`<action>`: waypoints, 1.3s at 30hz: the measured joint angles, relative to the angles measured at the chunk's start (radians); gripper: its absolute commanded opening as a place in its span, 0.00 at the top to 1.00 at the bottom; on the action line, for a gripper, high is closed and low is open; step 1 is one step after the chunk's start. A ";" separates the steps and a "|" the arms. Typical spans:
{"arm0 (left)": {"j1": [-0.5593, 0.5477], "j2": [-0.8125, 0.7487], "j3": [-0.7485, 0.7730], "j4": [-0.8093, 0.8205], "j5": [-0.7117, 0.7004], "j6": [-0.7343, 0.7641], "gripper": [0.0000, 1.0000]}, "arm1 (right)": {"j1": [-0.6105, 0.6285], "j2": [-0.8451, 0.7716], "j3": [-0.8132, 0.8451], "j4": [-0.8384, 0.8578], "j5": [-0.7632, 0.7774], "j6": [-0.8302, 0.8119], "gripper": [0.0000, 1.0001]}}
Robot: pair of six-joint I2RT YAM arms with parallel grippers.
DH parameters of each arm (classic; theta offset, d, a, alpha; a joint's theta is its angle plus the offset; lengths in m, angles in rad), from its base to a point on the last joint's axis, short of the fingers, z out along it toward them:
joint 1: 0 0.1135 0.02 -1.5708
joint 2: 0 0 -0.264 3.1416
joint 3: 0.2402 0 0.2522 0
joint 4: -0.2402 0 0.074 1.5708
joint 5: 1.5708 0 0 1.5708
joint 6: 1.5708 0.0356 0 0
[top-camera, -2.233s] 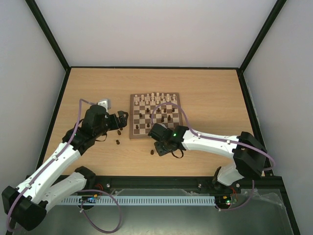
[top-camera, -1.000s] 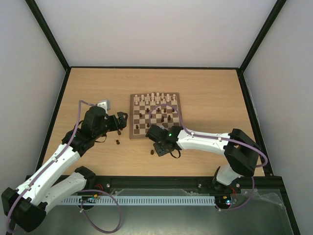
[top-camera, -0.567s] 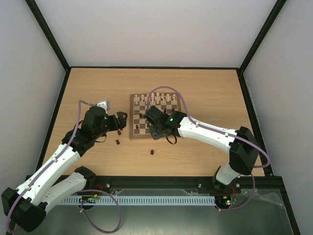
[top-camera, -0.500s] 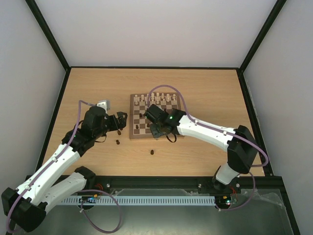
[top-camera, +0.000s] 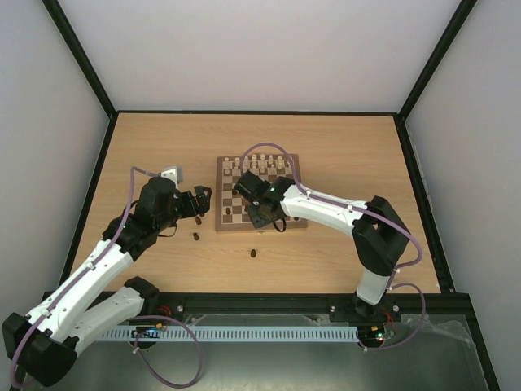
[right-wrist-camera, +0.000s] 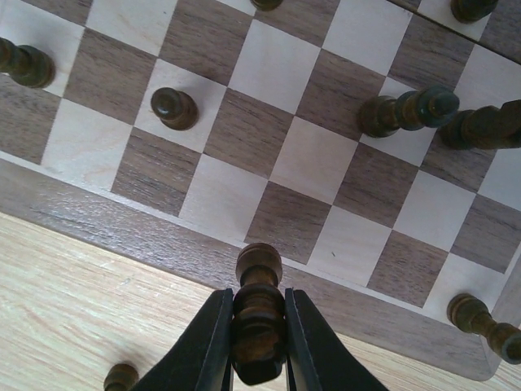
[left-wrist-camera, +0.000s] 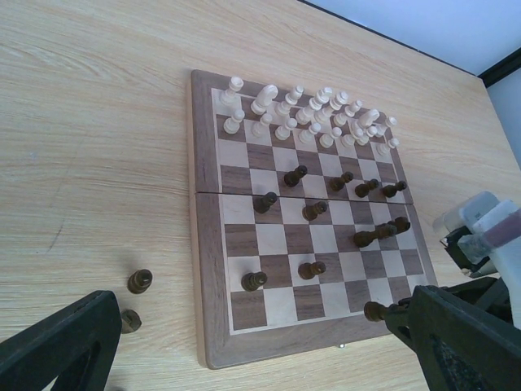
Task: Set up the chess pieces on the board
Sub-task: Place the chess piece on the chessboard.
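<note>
The right gripper (right-wrist-camera: 259, 332) pinches 1 dark piece (right-wrist-camera: 259, 269) upright between near-closed jaws, over the near border of the board (right-wrist-camera: 89, 213) (a placing step, I judge). Next it needs lowering squarely onto a free near-row square, then release. The left gripper (top-camera: 202, 204) hangs wide open, empty.

The board (left-wrist-camera: 201, 244) is checkered light and dark brown inside a dark wood border. Its far rows hold cream pieces (left-wrist-camera: 295, 94), and dark brown pieces (left-wrist-camera: 294, 175) dot the other squares. The held piece (right-wrist-camera: 258, 314) at its near border is dark brown. Two loose pieces (left-wrist-camera: 140, 281) left of the board look dark brown, though they are shadowed. The table (left-wrist-camera: 98, 122) is pale woodgrain. The arms (top-camera: 98, 265) are white with black joints and purple cables (top-camera: 264, 147).
</note>
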 measured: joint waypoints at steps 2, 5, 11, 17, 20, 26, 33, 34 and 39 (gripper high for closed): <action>0.000 0.000 0.000 0.000 0.000 0.001 0.01 | -0.004 0.008 0.000 -0.001 0.000 -0.002 0.86; 0.002 0.000 0.000 0.000 -0.001 0.004 0.01 | -0.011 0.020 0.002 -0.001 0.000 -0.005 0.86; 0.004 -0.002 0.000 0.000 -0.001 0.005 0.01 | -0.035 0.034 0.006 0.000 0.000 -0.017 0.86; 0.004 -0.007 0.000 0.000 -0.001 0.005 0.01 | -0.052 0.043 0.009 0.000 -0.004 -0.026 0.86; 0.004 -0.007 0.000 -0.001 -0.002 0.005 0.01 | -0.055 0.052 0.010 0.002 -0.007 -0.028 0.86; 0.004 -0.007 0.000 -0.003 -0.005 0.005 0.01 | -0.055 0.060 0.010 0.004 -0.018 -0.037 0.86; 0.004 -0.007 0.000 -0.007 -0.005 0.005 0.01 | -0.055 0.061 0.011 0.005 -0.026 -0.041 0.86; 0.004 -0.007 0.000 -0.007 -0.006 0.005 0.01 | -0.055 0.061 0.011 0.005 -0.027 -0.042 0.86; 0.004 -0.007 0.000 -0.007 -0.006 0.005 0.01 | -0.055 0.065 0.011 0.010 -0.031 -0.043 0.86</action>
